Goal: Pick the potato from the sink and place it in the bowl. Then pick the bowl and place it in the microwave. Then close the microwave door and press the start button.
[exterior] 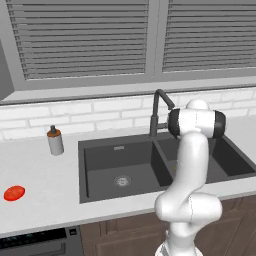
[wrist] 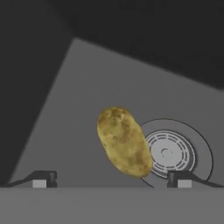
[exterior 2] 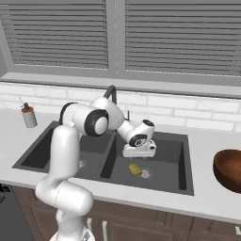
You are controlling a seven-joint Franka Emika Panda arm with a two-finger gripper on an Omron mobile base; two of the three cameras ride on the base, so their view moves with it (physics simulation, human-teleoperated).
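Note:
The potato point(wrist: 124, 142) is a lumpy yellowish-tan piece lying on the floor of the right basin of the dark grey sink point(exterior 2: 187, 160), beside the round silver drain point(wrist: 168, 152). In the right base view the potato point(exterior 2: 135, 168) sits just under my hand. My gripper point(wrist: 111, 179) hangs over it with its jaws wide apart, one fingertip point(wrist: 43, 179) on each side and nothing between them. From the right base camera, the gripper point(exterior 2: 139, 156) is a short way above the basin floor. The reddish-brown bowl point(exterior 2: 230, 169) stands on the counter to the right of the sink.
A dark gooseneck tap point(exterior: 157, 112) rises behind the divider of the sink point(exterior: 100, 150). A small dispenser bottle point(exterior: 55, 141) stands on the counter left of the sink, and a flat red disc point(exterior: 14, 193) lies further left. The white tiled wall runs behind.

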